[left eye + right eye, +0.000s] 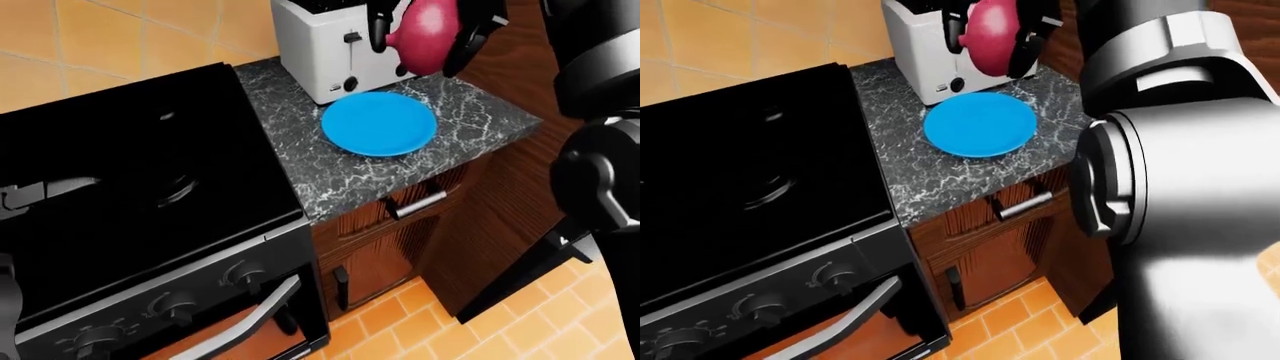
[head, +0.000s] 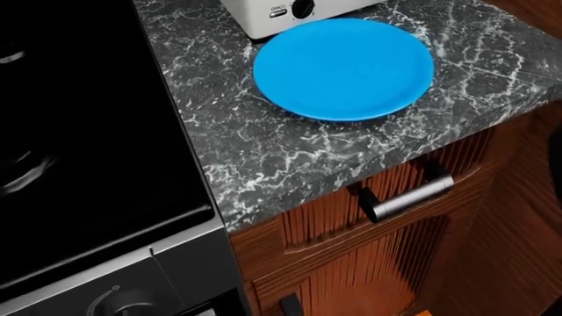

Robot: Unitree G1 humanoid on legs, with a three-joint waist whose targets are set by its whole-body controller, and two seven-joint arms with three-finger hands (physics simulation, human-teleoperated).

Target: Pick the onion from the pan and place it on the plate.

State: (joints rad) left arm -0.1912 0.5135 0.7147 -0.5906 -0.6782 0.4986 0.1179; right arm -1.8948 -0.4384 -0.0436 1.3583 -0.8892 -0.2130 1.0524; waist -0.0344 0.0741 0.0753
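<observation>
My right hand is shut on the dark red onion and holds it high in the air, much nearer my eyes than the blue plate and the white toaster. Black fingers wrap both sides of the onion. The plate lies empty on the marble counter and fills the top of the head view. The pan shows only faintly, black on the black stove, with a grey handle pointing left. My left hand is out of view.
The black stove takes up the left, with an oven door handle below. Under the counter is a wooden cabinet with a metal drawer handle. My right arm fills the right-eye view's right side. The floor has orange tiles.
</observation>
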